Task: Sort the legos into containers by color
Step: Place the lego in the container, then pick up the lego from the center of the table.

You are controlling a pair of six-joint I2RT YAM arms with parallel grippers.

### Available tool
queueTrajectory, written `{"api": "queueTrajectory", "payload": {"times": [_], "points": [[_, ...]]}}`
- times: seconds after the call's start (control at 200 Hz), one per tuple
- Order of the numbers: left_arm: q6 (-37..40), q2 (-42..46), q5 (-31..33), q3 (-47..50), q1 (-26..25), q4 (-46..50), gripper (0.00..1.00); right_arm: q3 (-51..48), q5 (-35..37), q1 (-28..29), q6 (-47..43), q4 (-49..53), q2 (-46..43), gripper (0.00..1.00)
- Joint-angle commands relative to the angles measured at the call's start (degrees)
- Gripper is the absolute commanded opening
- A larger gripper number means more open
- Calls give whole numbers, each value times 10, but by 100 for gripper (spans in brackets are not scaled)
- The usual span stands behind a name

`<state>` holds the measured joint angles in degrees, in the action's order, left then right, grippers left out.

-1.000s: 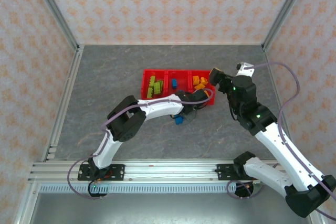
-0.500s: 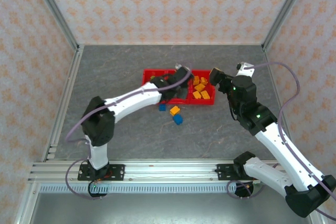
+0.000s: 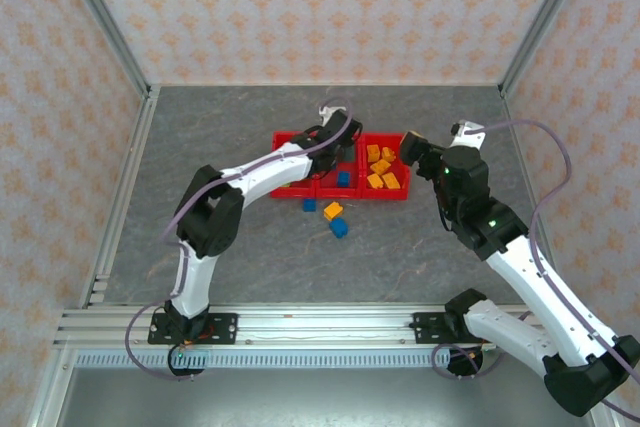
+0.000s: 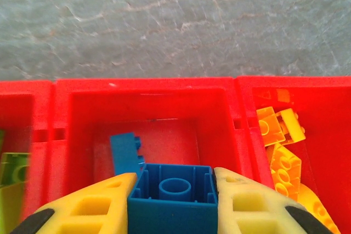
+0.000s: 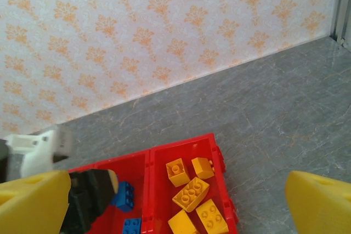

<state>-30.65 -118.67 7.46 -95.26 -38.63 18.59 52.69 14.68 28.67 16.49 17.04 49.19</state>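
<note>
Grey stone-pattern table point(image 3: 220, 237), papered walls behind. Red containers point(image 3: 392, 194) sit mid-table, three bins in a row. Left jaws clamp a blue brick point(image 4: 175, 187) over the middle bin, just above a leaning blue lego point(image 4: 125, 152). Right jaws gape wide, empty, above the orange bin. Judgement: centre between the bin walls and release low to avoid bounce-out. Three loose legos point(image 3: 333, 211) lie just before the tray; drop path looks unobstructed.

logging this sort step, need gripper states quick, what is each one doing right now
Left gripper: closed on a blue lego, over the middle bin.
Right gripper: open, holding nothing.
</note>
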Motion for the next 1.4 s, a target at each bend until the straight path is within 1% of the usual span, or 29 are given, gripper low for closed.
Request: {"api": "queueTrajectory", "payload": {"times": [0.0, 0.11, 0.225, 0.415, 0.475, 0.546, 0.606, 0.631, 0.721, 0.846, 0.961, 0.976, 1.041, 1.121, 1.211, 1.306, 1.396], "points": [[-20, -25, -9, -35, 1, -22, 19, -5, 25, -2, -14, -5, -13, 100], [-26, -53, -8, -49, 5, -25, 20, -5, 28, -3, -19, -4, -15, 100], [-26, -64, -14, -49, 11, -40, 22, -5, 30, -3, -22, -2, -16, 100], [-26, -63, -18, -52, 15, -49, 36, -4, 31, -2, -23, -1, -16, 100], [-22, -57, -18, -49, 14, -48, 50, -3, 31, -2, -22, -1, -16, 100], [-20, -45, -13, -41, 15, -47, 57, -3, 30, -3, -21, -3, -16, 100], [-20, -27, -13, -20, 15, -60, 70, -3, 29, -2, -20, -4, -15, 100], [-18, -16, -16, -9, 15, -69, 74, -3, 27, -3, -19, -6, -15, 100], [-13, 19, -24, 24, 15, -87, 85, -2, 23, -3, -18, -10, -10, 100], [-10, 51, -20, 34, 15, -56, 99, 3, 19, -3, -19, -12, -2, 100], [-15, 90, -16, 72, 14, -56, 99, 4, 11, -3, -17, -16, 6, 100], [-17, 108, -16, 77, 13, -54, 99, 5, 10, -3, -17, -17, 6, 100], [-24, 135, -5, 98, 10, -48, 99, 4, 6, -3, -14, -19, 10, 100], [-23, 167, -1, 125, 0, -43, 99, 2, 2, -2, -11, -22, 14, 99], [-26, 201, 21, 157, -21, -39, 99, 1, -4, -3, -9, -25, 19, 100], [-83, 229, 48, 187, -47, -25, 99, -2, -8, -2, -4, -30, 21, 100], [-161, 245, 106, 216, -82, -7, 99, -11, -11, -3, 0, -41, 21, 100]]}}
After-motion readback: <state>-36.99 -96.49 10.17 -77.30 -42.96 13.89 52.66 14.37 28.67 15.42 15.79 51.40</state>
